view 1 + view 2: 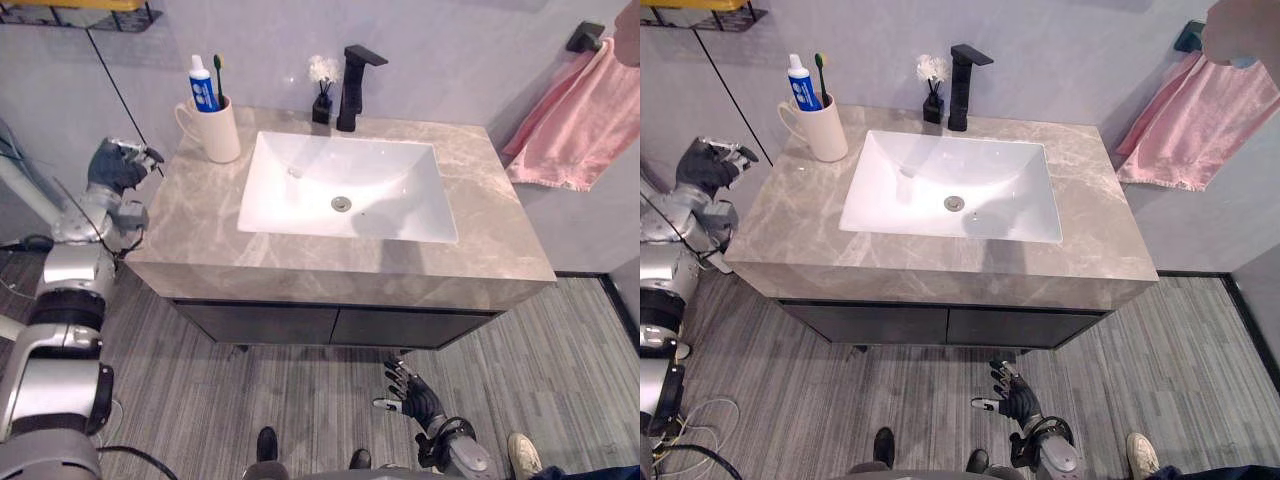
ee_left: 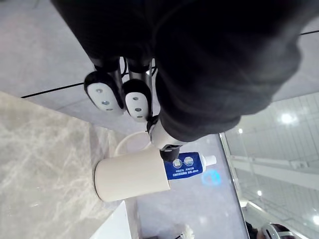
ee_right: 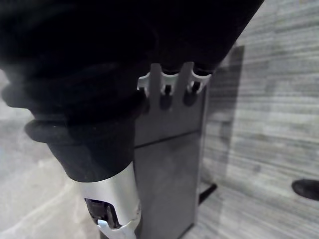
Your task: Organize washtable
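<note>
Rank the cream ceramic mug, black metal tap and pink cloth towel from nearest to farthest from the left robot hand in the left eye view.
1. Cream ceramic mug, back left, beside the left robot hand.
2. Black metal tap, back middle.
3. Pink cloth towel, right wall.

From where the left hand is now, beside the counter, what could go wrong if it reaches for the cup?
The cup stands near the counter's back left corner, toothpaste and toothbrush standing tall in it; a sideways bump from the left hand could tip it, spilling them into the sink.
</note>
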`<state>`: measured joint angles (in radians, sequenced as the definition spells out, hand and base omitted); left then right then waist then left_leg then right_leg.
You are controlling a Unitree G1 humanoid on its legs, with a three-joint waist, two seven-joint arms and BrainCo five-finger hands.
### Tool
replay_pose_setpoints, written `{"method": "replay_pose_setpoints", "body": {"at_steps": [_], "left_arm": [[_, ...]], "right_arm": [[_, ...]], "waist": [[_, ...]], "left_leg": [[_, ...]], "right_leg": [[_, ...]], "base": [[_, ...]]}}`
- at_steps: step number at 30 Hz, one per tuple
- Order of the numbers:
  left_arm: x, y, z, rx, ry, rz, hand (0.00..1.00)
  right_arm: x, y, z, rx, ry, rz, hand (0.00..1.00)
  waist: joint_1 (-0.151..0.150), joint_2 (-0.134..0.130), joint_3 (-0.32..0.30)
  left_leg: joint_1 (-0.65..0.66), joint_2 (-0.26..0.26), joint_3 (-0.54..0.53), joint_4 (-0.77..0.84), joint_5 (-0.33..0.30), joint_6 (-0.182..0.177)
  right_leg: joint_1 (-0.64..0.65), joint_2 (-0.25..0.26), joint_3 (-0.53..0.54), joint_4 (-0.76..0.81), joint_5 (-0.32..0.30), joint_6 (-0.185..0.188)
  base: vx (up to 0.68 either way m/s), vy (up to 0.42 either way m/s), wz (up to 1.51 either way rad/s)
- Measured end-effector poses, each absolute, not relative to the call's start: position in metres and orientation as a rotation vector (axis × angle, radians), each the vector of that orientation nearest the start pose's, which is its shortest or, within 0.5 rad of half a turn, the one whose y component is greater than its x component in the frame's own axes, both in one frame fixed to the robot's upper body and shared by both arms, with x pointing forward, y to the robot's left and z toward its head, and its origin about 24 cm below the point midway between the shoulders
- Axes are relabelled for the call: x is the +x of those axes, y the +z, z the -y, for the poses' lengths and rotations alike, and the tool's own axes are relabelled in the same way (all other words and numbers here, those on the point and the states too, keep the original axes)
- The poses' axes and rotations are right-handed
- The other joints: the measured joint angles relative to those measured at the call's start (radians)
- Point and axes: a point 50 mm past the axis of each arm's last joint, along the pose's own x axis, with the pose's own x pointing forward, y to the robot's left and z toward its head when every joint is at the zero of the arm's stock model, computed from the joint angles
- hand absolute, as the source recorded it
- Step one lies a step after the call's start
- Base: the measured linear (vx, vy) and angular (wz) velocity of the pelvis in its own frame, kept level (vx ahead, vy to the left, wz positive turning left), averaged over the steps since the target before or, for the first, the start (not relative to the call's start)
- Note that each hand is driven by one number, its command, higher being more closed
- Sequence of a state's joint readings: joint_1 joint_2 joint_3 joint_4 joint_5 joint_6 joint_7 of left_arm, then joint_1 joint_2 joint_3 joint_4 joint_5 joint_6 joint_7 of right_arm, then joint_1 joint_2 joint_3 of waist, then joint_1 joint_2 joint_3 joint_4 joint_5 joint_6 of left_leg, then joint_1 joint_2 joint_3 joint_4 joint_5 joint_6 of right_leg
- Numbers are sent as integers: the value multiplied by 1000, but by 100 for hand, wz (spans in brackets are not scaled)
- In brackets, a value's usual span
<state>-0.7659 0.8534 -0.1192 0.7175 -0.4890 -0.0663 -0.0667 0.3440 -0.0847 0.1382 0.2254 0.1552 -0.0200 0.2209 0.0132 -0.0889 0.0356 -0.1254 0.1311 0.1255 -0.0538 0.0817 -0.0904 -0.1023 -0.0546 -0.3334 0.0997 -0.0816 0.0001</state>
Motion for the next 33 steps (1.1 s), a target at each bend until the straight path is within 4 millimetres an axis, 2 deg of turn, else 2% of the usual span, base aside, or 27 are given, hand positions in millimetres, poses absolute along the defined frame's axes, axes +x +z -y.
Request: {"method": "replay_pose_setpoints", "body": {"at_steps": [3,5,9,13,15,17,20,21,26,30,33], "left_arm": [[358,235,-330,353,214,207,100],[358,254,-334,391,227,228,100],[357,282,-337,421,246,277,100],[355,300,-337,449,255,308,100],[354,311,-337,446,266,334,100],[355,315,-336,455,265,336,100],[356,320,-333,461,261,348,100],[354,329,-332,465,266,368,100],[353,342,-329,491,266,393,100],[347,364,-327,491,278,456,100],[344,377,-324,488,278,502,100]], "right_arm": [[151,-69,143,141,225,-514,0],[152,-68,141,145,228,-507,0],[153,-66,134,164,231,-496,0],[156,-64,128,173,228,-483,0],[160,-57,128,171,226,-446,0],[162,-54,129,169,218,-430,0],[163,-52,129,168,214,-418,0],[165,-50,128,168,215,-406,0],[167,-47,127,182,211,-393,0],[168,-46,123,199,210,-380,0],[169,-45,123,199,211,-376,0]], "waist": [[-6,-26,14],[-27,-45,33],[-44,-67,59],[-52,-72,106],[-56,-76,126],[-58,-79,135],[-59,-90,155],[-59,-97,172],[-73,-104,189],[-85,-123,217],[-85,-124,225]], "left_leg": [[-35,4,11,0,11,4],[-55,5,16,0,17,7],[-96,8,29,-4,30,9],[-113,9,37,-5,36,12],[-134,9,43,-6,41,13],[-146,9,44,-6,42,14],[-160,9,47,-5,42,14],[-169,9,47,-3,43,14],[-213,10,43,0,48,21],[-220,9,41,0,49,23],[-248,9,39,0,51,25]], "right_leg": [[-31,7,10,-26,30,-2],[-45,11,18,-46,49,-3],[-78,19,34,-88,90,-5],[-92,19,42,-107,112,-7],[-111,20,49,-120,130,-8],[-116,21,52,-135,142,-7],[-131,21,58,-138,146,-6],[-140,22,60,-138,151,-5],[-171,25,94,-164,199,-2],[-176,22,118,-172,220,9],[-202,22,121,-178,239,10]], "base": [[-50,4,-14],[-60,14,-9],[-60,10,-14],[-43,21,-6],[-37,21,-10],[-9,19,-6],[0,14,-2],[0,0,0],[-5,41,0],[-11,60,1],[-31,49,-1]]}}
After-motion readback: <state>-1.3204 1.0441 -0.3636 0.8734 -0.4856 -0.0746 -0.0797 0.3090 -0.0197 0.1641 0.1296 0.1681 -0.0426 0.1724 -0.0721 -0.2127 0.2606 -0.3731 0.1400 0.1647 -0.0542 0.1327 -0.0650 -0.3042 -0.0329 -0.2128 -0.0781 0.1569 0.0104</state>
